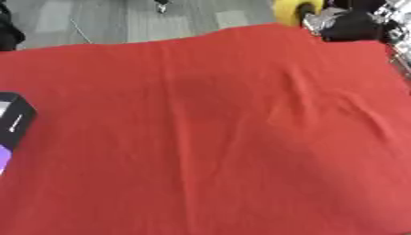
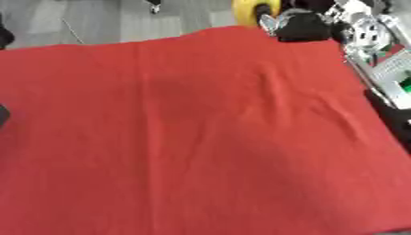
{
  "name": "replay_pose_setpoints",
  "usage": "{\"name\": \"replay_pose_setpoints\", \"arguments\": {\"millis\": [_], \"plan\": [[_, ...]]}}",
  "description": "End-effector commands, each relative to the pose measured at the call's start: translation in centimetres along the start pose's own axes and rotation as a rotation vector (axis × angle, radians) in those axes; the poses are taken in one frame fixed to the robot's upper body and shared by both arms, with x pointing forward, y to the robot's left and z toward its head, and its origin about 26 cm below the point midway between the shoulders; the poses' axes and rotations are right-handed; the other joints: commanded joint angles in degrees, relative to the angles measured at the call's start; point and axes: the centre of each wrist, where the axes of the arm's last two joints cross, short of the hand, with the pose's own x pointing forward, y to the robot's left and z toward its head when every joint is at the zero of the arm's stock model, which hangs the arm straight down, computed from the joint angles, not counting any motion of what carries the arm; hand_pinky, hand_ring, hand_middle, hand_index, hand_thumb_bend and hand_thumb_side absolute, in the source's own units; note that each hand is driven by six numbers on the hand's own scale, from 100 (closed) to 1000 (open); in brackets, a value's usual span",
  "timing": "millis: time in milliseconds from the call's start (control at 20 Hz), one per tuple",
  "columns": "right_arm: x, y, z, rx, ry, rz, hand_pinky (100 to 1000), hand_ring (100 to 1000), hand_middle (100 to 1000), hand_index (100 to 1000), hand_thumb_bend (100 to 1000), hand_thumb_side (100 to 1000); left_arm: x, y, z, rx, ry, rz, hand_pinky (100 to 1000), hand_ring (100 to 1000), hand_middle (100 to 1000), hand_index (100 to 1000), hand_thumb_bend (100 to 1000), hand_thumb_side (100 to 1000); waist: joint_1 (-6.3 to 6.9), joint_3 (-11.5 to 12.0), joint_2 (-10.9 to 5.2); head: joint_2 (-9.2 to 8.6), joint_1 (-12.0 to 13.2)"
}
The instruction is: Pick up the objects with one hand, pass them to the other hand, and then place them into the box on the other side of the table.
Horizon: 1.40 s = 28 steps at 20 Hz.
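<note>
I am seeing 1 hand in each view, but I cannot tell how the fingers are sitting. The red cloth (image 1: pixel 217 137) is lying bare; a black box (image 1: pixel 14 120) is peeking in at its left edge. No objects are showing on the middle of the cloth, so progress is unclear.

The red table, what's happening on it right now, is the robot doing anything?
A yellow thing is being held at this moment. One hand shows in both views. The red cloth covering the table lies bare across its middle, with a few wrinkles. A black box sits at the left edge, only partly in view. Beyond the far edge is some dark clutter.
</note>
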Motion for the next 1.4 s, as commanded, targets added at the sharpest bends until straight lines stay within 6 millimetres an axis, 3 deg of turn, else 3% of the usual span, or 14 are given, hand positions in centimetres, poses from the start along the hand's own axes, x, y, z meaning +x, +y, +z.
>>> {"name": "replay_pose_setpoints", "arguments": {"millis": [50, 600, 1050, 1400], "plan": [[1.1, 0.8, -0.4, -0.033, -0.038, -0.068, 701, 601, 432, 587, 100, 100, 1.6, 1.7, -0.6, 0.052, -0.054, -0.019, 750, 684, 653, 727, 513, 561, 0.73, -0.07, -2.54, 0.38, 0.38], [0.4, 5.8, -1.3, 0.011, -0.015, -0.253, 704, 599, 432, 595, 100, 134, 5.8, 1.7, -1.1, 0.05, -0.22, -0.004, 762, 689, 653, 719, 536, 537, 1.12, 0.25, -3.33, 0.81, 0.3], [0.3, 8.5, -1.8, 0.061, -0.042, -0.326, 716, 603, 438, 601, 100, 143, 9.6, 0.0, -1.3, -0.119, -0.369, -0.118, 773, 707, 675, 733, 564, 529, 1.6, 0.76, -4.1, 1.13, 0.18], [0.7, 9.7, -1.8, 0.101, -0.078, -0.298, 714, 609, 441, 605, 100, 130, 11.4, -2.2, -1.3, -0.3, -0.415, -0.188, 765, 710, 684, 742, 570, 541, 1.89, 1.16, -4.45, 1.37, -0.25]]}}
